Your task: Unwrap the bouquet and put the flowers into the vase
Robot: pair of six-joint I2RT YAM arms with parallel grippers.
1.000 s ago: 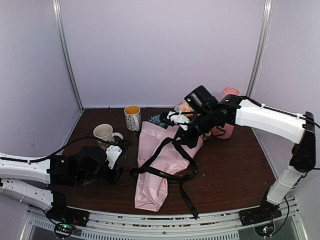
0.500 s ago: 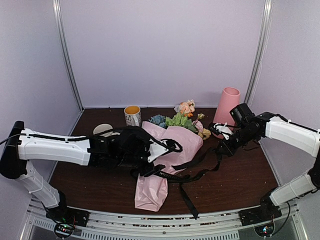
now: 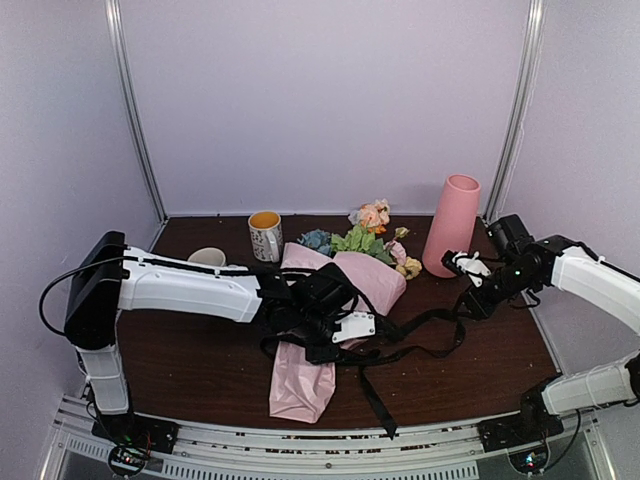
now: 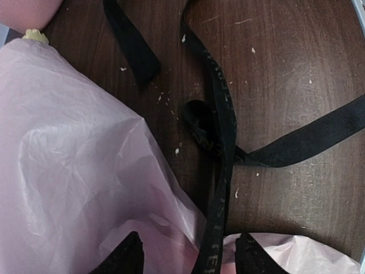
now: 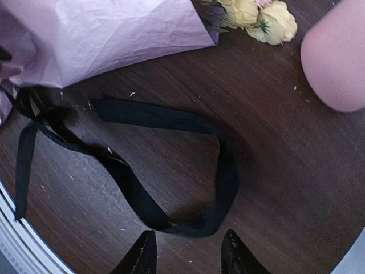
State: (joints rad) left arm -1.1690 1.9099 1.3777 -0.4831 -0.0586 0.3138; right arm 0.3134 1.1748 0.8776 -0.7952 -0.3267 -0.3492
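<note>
Right now my left gripper (image 4: pixel 191 260) hangs low over the bouquet (image 3: pixel 372 276). Its fingers are well apart and clamped on nothing. The black ribbon (image 4: pixel 219 142) runs up between them, with pink-lilac tissue (image 4: pixel 63 171) below on either side.

The bouquet lies on its side across the middle of the counter (image 3: pixel 480 370), narrow end toward the near edge and wide mouth toward the back wall. The flowers (image 3: pixel 358 238) spill out of that mouth onto the counter, just left of the vase (image 3: pixel 452 225), which stands upright at the back right.

My right gripper (image 5: pixel 188 254) sits to the right of the bouquet, in front of the vase, fingers apart and empty. A loose loop of ribbon lies flat on the wood just ahead of its fingertips; whether they touch it, I cannot tell.

A patterned mug (image 3: pixel 265 235) stands left of the blooms. A white mug (image 3: pixel 205 257) is half hidden behind my left arm (image 3: pixel 190 288).
</note>
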